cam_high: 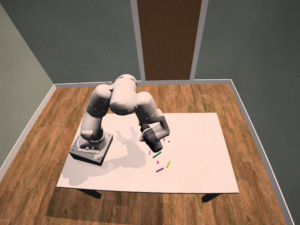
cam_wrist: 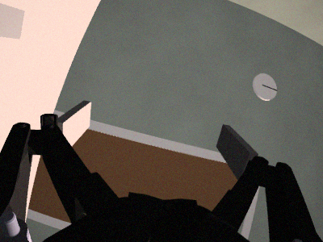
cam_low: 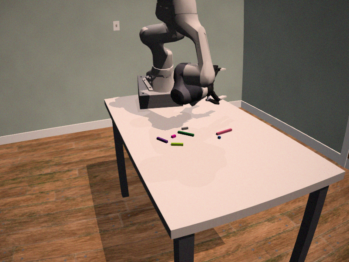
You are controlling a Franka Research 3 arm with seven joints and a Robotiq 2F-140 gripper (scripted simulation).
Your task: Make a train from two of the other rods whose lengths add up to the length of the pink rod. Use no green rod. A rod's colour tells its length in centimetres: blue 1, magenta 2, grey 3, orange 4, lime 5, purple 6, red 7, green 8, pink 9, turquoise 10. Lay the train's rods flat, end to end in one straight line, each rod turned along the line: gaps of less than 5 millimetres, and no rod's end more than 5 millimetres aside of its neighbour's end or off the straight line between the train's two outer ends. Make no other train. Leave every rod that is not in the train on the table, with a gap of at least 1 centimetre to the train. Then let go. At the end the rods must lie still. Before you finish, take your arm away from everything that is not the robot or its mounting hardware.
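Pink slim rod (cam_high: 164, 139) (cam_low: 224, 131) is lying flat on the white table (cam_high: 198, 157) (cam_low: 239, 174) (cam_wrist: 36, 60), with one tiny blue rod (cam_high: 169, 141) (cam_low: 219, 137) near it. I count seven rods total, so also one each of short grey (cam_high: 149, 152) (cam_low: 184, 128), long green (cam_high: 156, 154) (cam_low: 186, 133), stubby magenta (cam_high: 157, 162) (cam_low: 173, 136), lime (cam_high: 168, 164) (cam_low: 176, 144) and purple (cam_high: 159, 169) (cam_low: 162, 139). Zero trains, btw. The black gripper's (cam_high: 143, 125) (cam_low: 223, 83) (cam_wrist: 157, 139) two fingers are wide apart, nothing between them.

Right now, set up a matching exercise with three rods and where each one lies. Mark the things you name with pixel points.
Things:
1. blue rod (cam_high: 168, 141) (cam_low: 219, 137)
2. grey rod (cam_high: 149, 152) (cam_low: 184, 128)
3. lime rod (cam_high: 168, 164) (cam_low: 176, 144)

Places:
A. beside one end of the purple rod (cam_high: 159, 169) (cam_low: 162, 139)
B. near the pink rod (cam_high: 164, 139) (cam_low: 224, 131)
C. beside the green rod (cam_high: 156, 154) (cam_low: 185, 133), on the robot base's side

Pairs: 1-B, 2-C, 3-A
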